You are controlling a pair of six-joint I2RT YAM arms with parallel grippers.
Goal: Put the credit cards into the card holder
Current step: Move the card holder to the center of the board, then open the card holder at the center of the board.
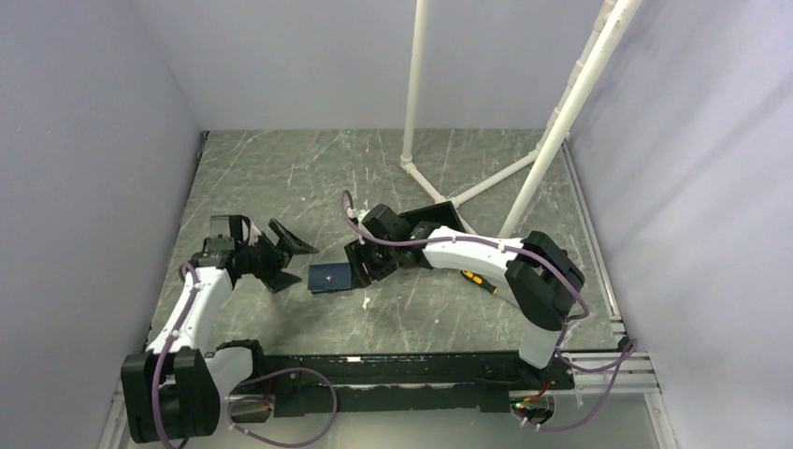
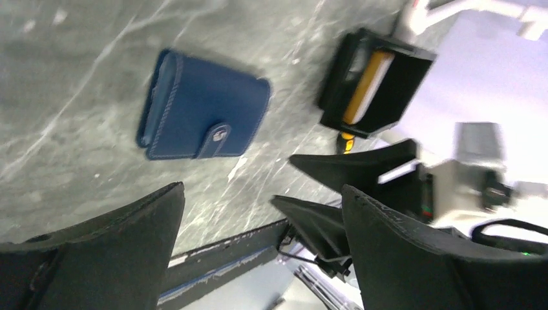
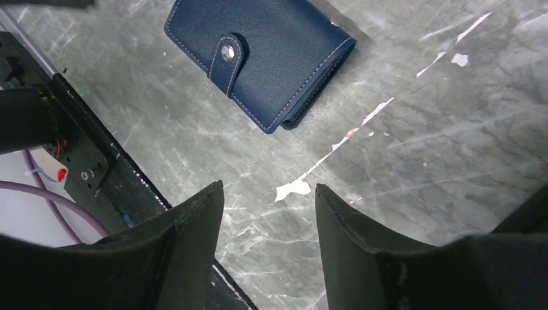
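Card holder (image 1: 329, 278) lies closed between left tool (image 1: 290, 260) and right tool (image 1: 356, 267).

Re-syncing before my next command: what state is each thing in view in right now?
card holder: closed, strap snapped, flat on the table, nothing touching it.
orange-gold card: on edge inside the black box.
black box: open.
screwdriver: lying on the table.
left gripper: open, empty.
right gripper: open, empty, over the table beside the card holder.
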